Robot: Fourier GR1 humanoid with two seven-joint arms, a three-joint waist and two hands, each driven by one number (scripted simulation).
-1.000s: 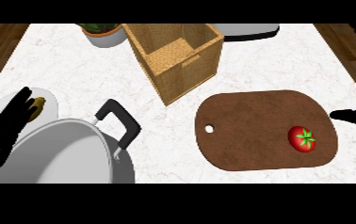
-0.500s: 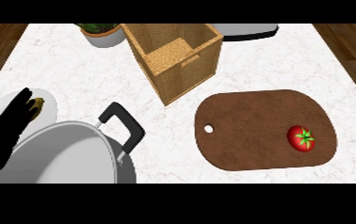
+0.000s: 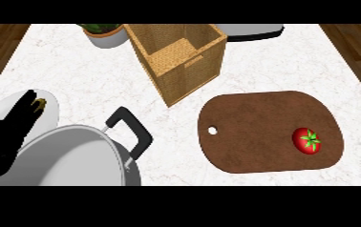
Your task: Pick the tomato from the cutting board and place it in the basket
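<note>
A red tomato (image 3: 307,140) with a green stem lies near the right end of the brown cutting board (image 3: 247,126). Behind the board, at centre back, stands the wicker basket (image 3: 189,73), tilted in the view with its open top showing. My left hand (image 3: 21,118) rests at the left edge with its black fingers straight and pointing up, holding nothing, far from the tomato. No part of my right hand shows in the head view.
A large steel pot (image 3: 67,159) with a black handle (image 3: 132,131) fills the lower left. Behind my left hand lies a white plate (image 3: 49,108). At the back stand a potted plant (image 3: 104,33) and a grey-white appliance (image 3: 254,30).
The dark tip of my right hand, seen at the right edge one second ago, has gone out of view. The left hand has barely shifted. The tomato has not moved.
</note>
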